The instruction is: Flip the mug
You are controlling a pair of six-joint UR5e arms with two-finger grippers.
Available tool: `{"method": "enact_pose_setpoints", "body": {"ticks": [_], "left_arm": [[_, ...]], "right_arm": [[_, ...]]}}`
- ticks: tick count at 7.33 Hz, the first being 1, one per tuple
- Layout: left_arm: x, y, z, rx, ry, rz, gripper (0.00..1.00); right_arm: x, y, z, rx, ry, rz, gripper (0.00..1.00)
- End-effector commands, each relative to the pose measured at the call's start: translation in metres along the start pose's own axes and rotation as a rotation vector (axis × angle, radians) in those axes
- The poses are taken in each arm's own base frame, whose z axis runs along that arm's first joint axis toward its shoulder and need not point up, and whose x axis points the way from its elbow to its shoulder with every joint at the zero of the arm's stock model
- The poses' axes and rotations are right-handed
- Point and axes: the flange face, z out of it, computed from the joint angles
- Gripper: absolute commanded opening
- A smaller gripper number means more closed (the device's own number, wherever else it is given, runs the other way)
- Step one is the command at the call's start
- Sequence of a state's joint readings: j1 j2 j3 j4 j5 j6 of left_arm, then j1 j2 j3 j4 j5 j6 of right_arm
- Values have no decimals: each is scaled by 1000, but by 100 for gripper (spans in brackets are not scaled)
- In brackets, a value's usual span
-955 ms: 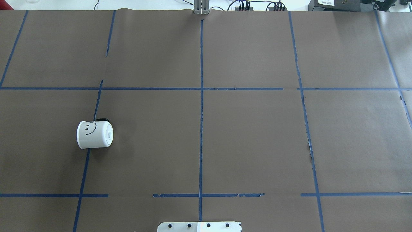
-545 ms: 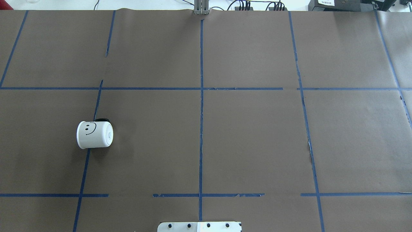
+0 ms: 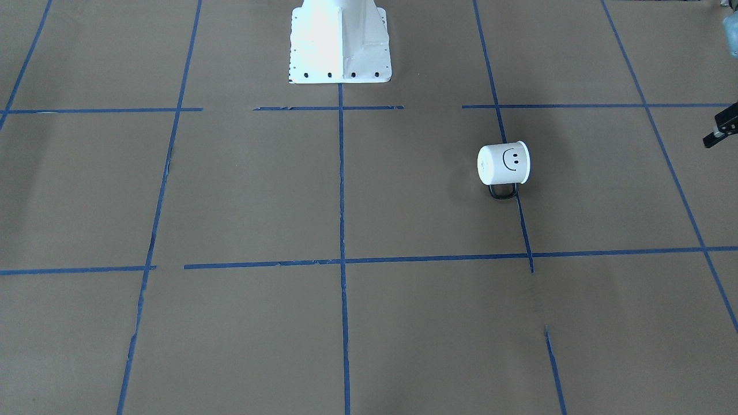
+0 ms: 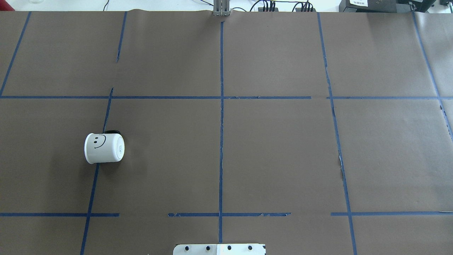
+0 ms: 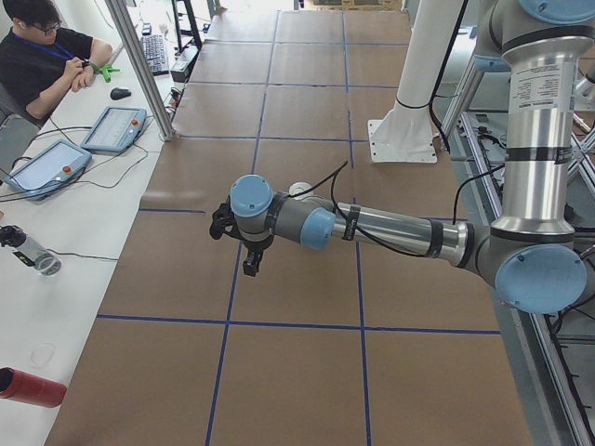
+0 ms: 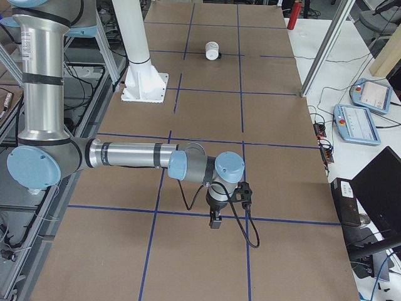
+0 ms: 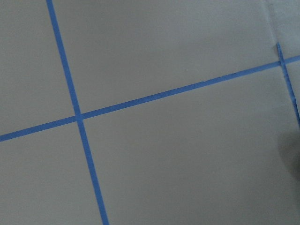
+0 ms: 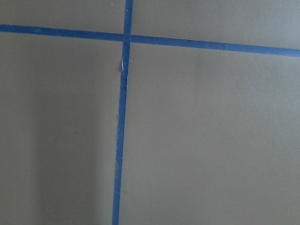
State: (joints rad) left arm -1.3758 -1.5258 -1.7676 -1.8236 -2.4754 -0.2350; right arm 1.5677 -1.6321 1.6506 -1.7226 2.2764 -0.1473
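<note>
The white mug lies on its side on the brown table cover, left of centre. Its closed base faces the table's middle, its smiley face is up, and its black handle points away from the robot. It also shows in the front view and, small, in the right side view. In the left side view it is mostly hidden behind my left arm. My left gripper hangs over the table's left half, clear of the mug. My right gripper hangs over the right half. I cannot tell whether either is open or shut.
The robot's white base plate sits at the near table edge. Blue tape lines divide the brown cover into squares. An operator sits at a side bench with tablets, beyond the table's far edge.
</note>
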Motion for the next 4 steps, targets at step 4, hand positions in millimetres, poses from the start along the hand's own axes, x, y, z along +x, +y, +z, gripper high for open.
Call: {"method": "enact_pose_setpoints", "body": {"ticks": [4], "left_arm": [[133, 72, 110, 111, 202, -238, 100]], "right_arm": [[0, 0, 0, 0, 0, 0, 100]]}}
